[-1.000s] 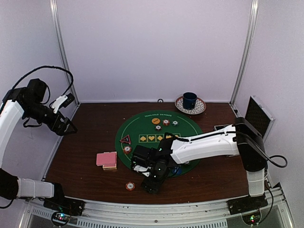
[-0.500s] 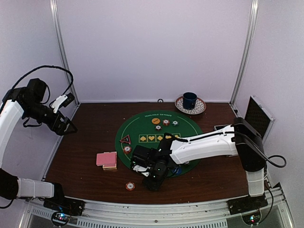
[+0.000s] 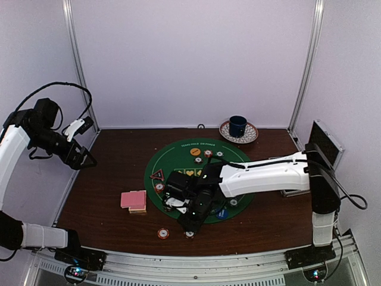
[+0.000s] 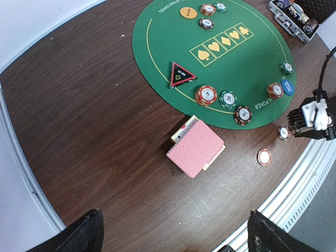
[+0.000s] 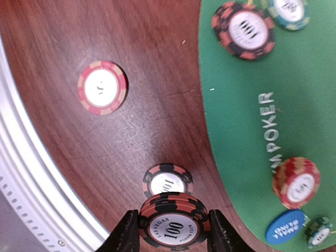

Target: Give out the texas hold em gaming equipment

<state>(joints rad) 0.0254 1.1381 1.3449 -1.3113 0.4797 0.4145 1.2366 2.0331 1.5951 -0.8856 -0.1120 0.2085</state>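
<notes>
My right gripper [image 5: 173, 226] is shut on a small stack of dark red-striped "100" poker chips [image 5: 173, 218], held a little above the wood. Just beyond it a single dark chip [image 5: 167, 182] lies flat on the table, and an orange-red chip [image 5: 102, 87] lies further left. In the top view the right gripper [image 3: 190, 221] hangs by the near rim of the green mat [image 3: 178, 161]. The pink-backed cards [image 4: 197, 148] sit stacked left of the mat. My left gripper [image 3: 86, 156] is raised at the far left, open and empty.
On the mat are a triangle marker [image 4: 180, 74], an orange button [image 4: 188, 12], a blue button [image 5: 285, 227] and several chips [image 4: 206, 95]. A blue mug [image 3: 238, 125] on a saucer stands at the back, and a black case [image 3: 324, 143] at the right edge.
My right gripper has closed on the dark chip stack and lifted it a little, uncovering one dark chip on the wood. The left arm has not moved.
</notes>
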